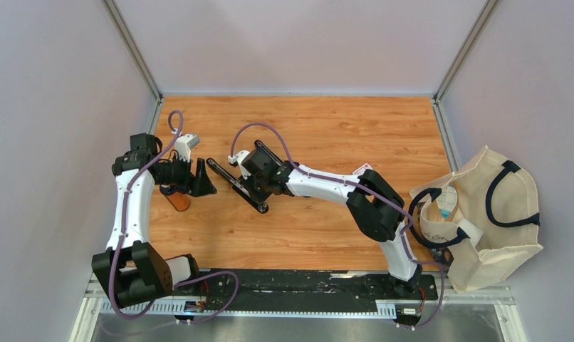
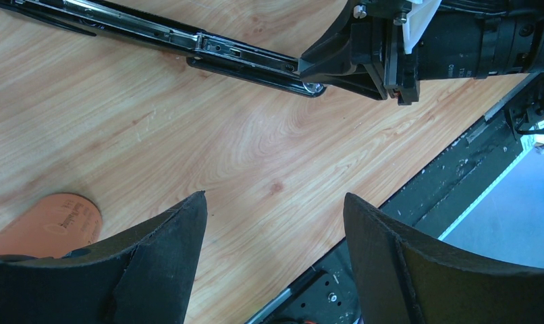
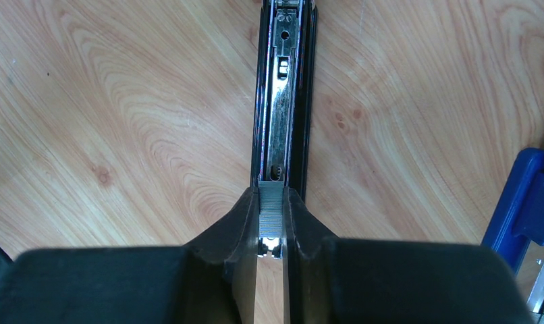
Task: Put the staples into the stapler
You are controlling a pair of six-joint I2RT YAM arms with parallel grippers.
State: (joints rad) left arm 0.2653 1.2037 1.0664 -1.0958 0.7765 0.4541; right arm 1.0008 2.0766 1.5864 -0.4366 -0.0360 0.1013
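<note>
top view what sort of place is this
Probably a robot lab test cell: a wooden table boxed in by plain grey panels, a left arm and right arm bolted at its near edge, and a tote bag beside its right edge.

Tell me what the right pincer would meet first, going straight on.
Probably the open stapler: the right pincer, shut on the staples, points into its metal channel; depth is unclear.

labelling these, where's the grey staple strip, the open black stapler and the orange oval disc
grey metal staple strip (image 3: 271,212): right wrist view, ribbed top face
open black stapler (image 3: 281,128): right wrist view, shiny metal channel
flat orange oval disc (image 2: 46,226): left wrist view, printed top
</note>
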